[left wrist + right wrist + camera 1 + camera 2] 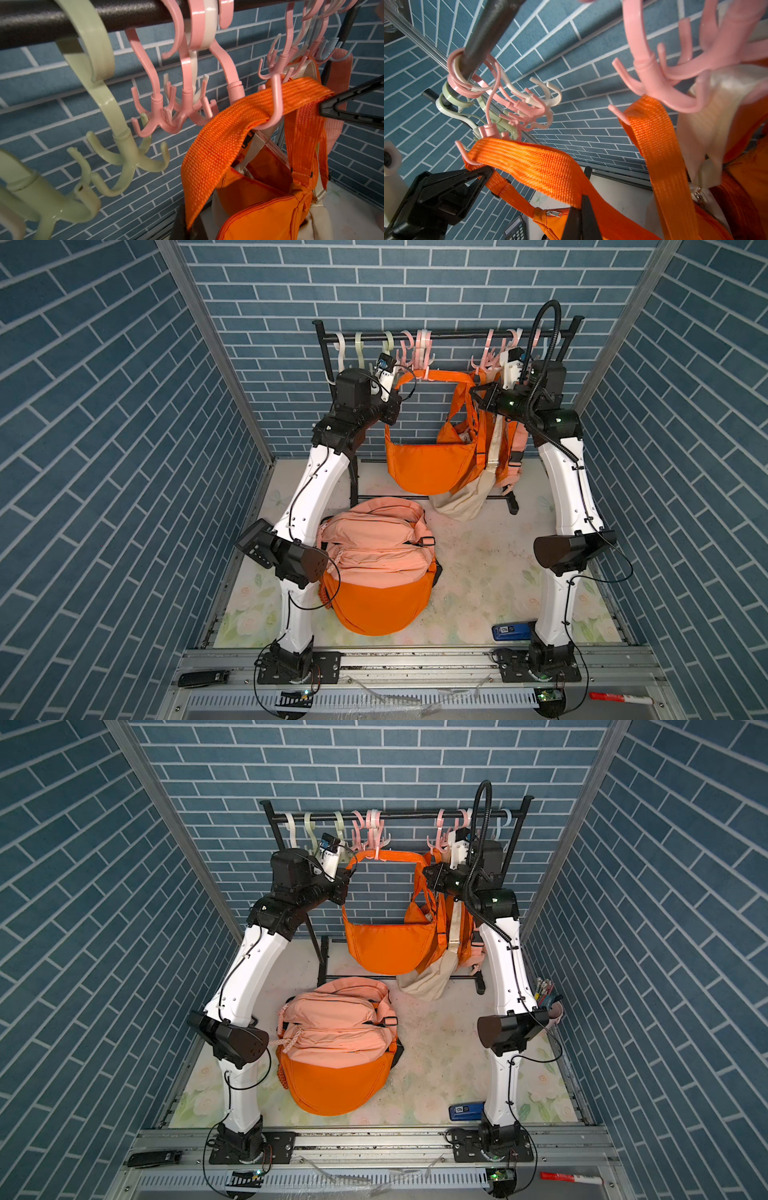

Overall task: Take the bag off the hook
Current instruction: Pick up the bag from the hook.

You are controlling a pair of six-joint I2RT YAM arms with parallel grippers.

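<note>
Left gripper (484,171): pinching the strap (440,375), just beside the pink hook (275,99). Right gripper (323,107): clamped on the same strap past the hook. The strap lies over the hook between them. The orange bag (428,466) hangs below, under the rail (449,335).

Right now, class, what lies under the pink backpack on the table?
An orange bag lies under the pink backpack; only its near part shows. The rest of it is covered.
</note>
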